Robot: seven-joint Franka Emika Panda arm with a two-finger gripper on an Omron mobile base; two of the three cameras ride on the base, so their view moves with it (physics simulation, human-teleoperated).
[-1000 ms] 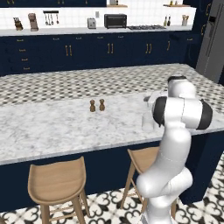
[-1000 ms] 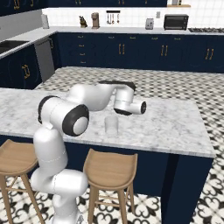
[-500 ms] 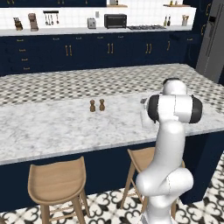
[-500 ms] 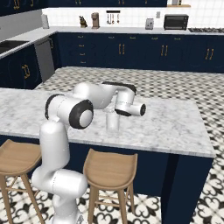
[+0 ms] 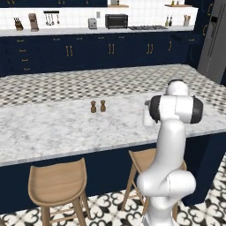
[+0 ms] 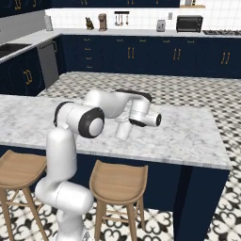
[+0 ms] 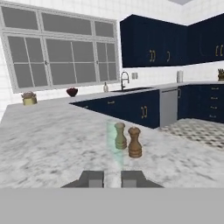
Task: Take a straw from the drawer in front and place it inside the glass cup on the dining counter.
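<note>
Right now the gripper, fingers slightly apart at the frame's bottom centre, hangs beside the glass cup on the dining counter, likely to drop a straw in.

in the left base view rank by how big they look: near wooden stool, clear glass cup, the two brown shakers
1. Round wooden stool, largest, though nearest the camera.
2. Clear glass cup, partly hidden behind the white arm.
3. The two small brown shakers look alike; no ranking between them.
</note>
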